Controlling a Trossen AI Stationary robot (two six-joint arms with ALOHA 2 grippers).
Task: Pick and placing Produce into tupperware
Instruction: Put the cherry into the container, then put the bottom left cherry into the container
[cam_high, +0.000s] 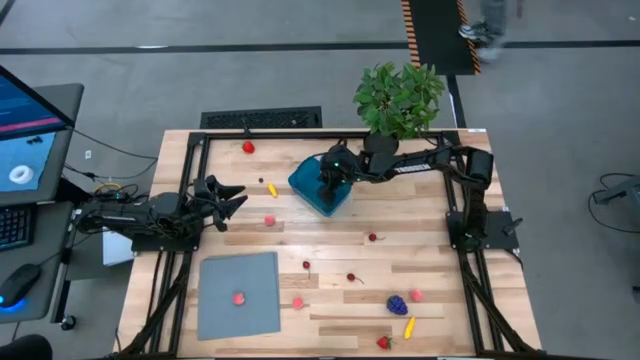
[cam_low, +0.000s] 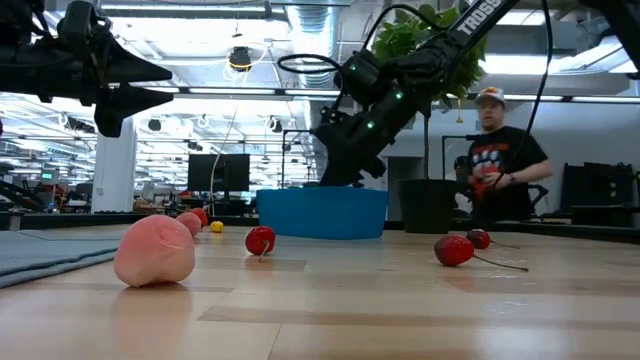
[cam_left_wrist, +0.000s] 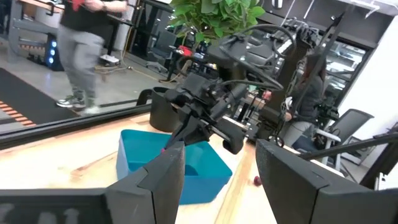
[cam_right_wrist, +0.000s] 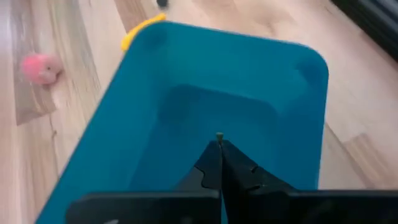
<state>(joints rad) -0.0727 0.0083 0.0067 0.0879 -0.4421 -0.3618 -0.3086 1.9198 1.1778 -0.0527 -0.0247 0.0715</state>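
Wooden tabletop (cam_high: 420, 225) carries scattered produce (cam_high: 397, 303); right pincer (cam_right_wrist: 219, 144), pinched on a tiny stem, hangs over the tupperware (cam_high: 318, 185) at twelve o'clock, likely for release. Left pincer (cam_high: 236, 198) waits wide at nine.

- High view: even, bright overhead light; soft short shadows on table (cam_high: 430, 250); no glare.
- Low view: ceiling strip lights & bright windows behind, arms backlit, near silhouettes; peach (cam_low: 154, 250) up front slightly soft; faint sheen on wood.
- Left wrist view: walking person (cam_left_wrist: 84, 43) motion-blurred; near fingers (cam_left_wrist: 163, 180) soft.
- Right wrist view: whole pic blurry, tub (cam_right_wrist: 249, 106) w/ soft edges; pink fruit (cam_right_wrist: 41, 67) smeared.
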